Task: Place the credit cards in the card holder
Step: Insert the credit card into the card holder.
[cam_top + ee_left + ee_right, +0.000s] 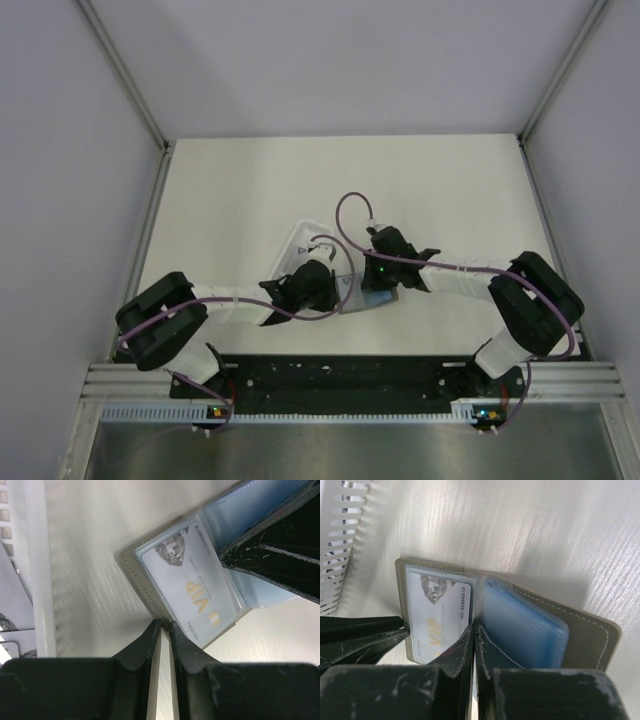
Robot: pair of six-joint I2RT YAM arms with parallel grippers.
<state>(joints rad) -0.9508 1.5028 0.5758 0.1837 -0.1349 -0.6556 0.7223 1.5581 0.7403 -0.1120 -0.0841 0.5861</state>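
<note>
The card holder [585,630] lies open on the table, grey outside with blue sleeves [520,625]; it also shows in the left wrist view [142,580] and between both grippers in the top view [352,300]. A silvery credit card [195,585] printed VIP sits in its clear left pocket, and also shows in the right wrist view [432,615]. My left gripper [164,625] is shut on the holder's outer edge, by the card. My right gripper [474,630] is shut, its tips on the fold between the card pocket and the sleeves. Other cards show in the white tray.
A long white slotted tray [305,235] lies just behind the left gripper; it also shows in the left wrist view [37,570] and the right wrist view [340,540]. Both arms meet near the table's front middle. Grey walls close in the table's sides.
</note>
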